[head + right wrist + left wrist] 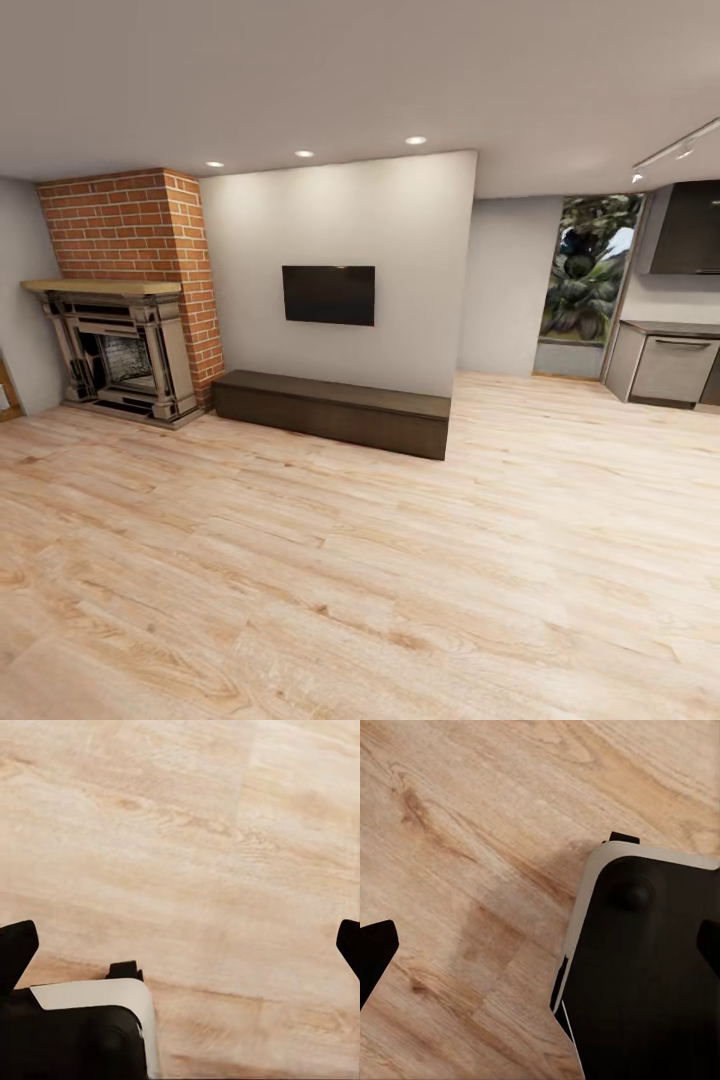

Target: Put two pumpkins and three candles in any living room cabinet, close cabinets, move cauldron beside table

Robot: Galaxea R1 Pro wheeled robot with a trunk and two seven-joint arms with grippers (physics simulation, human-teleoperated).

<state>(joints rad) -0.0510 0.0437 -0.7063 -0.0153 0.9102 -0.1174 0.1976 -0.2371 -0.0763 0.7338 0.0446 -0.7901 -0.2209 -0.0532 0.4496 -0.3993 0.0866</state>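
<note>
I face the shut cabinet point(335, 410); both grippers point(540, 945) point(180, 945) gape empty. Driving closer risks bumping it.

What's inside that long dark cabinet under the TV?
The cabinet below the TV has closed, plain front panels, so its inside is hidden. Its top is bare.

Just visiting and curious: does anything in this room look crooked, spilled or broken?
Nothing stands out. The long dark cabinet sits closed under the TV, the brick fireplace looks intact, and nothing is spilled on the wood floor.
</note>
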